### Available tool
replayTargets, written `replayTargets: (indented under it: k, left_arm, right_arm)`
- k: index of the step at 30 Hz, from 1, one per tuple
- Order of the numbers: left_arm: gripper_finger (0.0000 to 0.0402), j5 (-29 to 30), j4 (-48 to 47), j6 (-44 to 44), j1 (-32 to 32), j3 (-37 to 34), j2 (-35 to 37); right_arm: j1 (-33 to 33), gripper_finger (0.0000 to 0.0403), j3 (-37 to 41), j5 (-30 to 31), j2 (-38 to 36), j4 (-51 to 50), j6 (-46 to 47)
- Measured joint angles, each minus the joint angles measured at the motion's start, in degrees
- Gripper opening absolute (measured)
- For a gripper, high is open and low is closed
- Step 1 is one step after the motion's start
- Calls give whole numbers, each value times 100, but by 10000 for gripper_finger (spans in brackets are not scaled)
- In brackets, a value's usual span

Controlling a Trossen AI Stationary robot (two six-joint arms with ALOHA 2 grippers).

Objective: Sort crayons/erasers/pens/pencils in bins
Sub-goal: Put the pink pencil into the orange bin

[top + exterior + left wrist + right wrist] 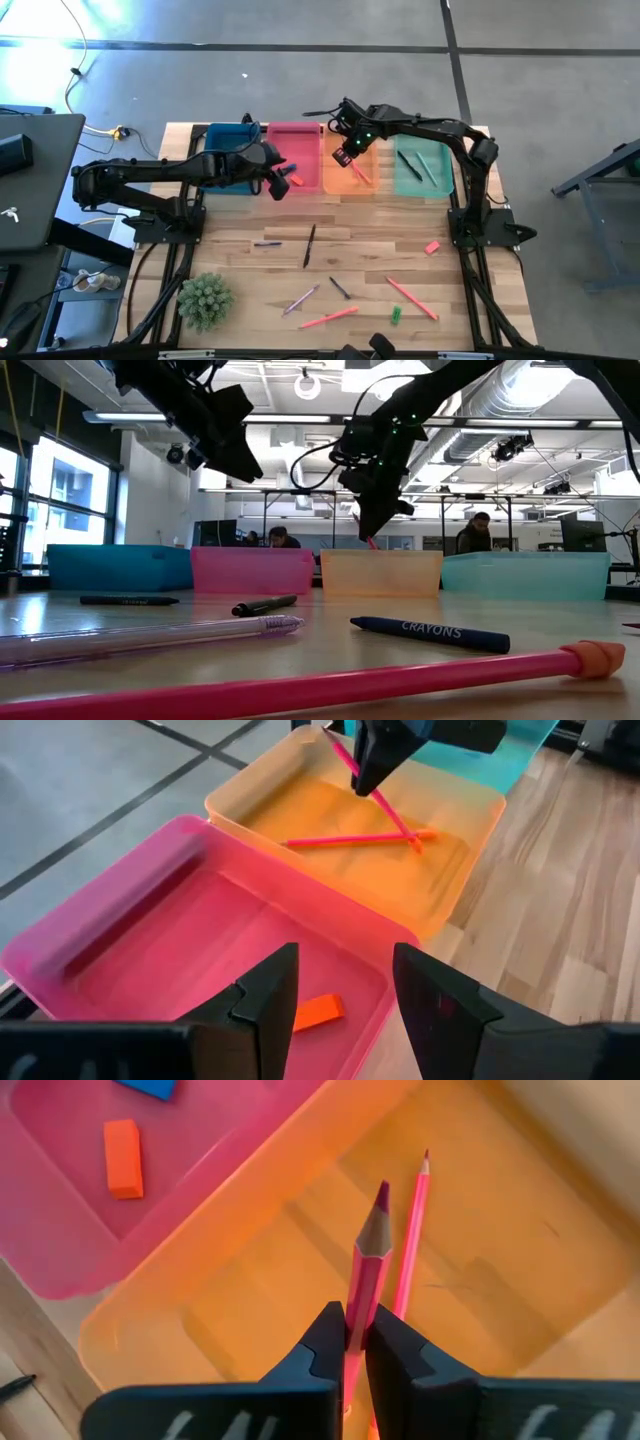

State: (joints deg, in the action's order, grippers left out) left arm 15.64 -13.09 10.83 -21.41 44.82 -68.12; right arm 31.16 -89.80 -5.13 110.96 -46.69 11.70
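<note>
Right gripper (355, 1342) is clamped tight on a pink pencil (368, 1270), sharpened tip pointing up toward the wrist, and I've got it hanging over the orange bin (349, 170). One pink pencil (410, 1240) already lies on that bin's floor, so this is the right home for it.

How I'd finish this drop: the low view shows the gripper's fingertips right at the orange bin's rim, and the pencil sits at a slant in the jaws. I'd come down closer to the floor before letting go, otherwise I reckon it could bounce or tip over the wall into the pink bin (295, 150) right beside it. I'd also keep the release toward the middle of the orange bin and line the pencil up with its long side so both ends clear the walls.

Left gripper (340, 985) hovers over the pink bin's near corner, next to the blue bin, fingers apart and holding nothing. An orange eraser (318, 1011) lies in that corner just beyond it, and the right wrist view catches a blue eraser (145, 1088) in there too.
</note>
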Motion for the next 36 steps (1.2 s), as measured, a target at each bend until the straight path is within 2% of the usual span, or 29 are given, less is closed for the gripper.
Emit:
replayTargets:
  k: [16, 24, 36]
  left_arm:
    - [154, 0, -305, 0, 0, 0, 0]
    - [154, -197, -666, 8, 4, 0, 29]
    - [154, -784, -1943, 396, 8, 385, 61]
  right_arm:
    - [0, 98, 0, 52, 0, -12, 133]
    - [-4, 103, -2, 56, -45, -247, 167]
    - [-177, 103, -13, 52, -937, -536, 98]
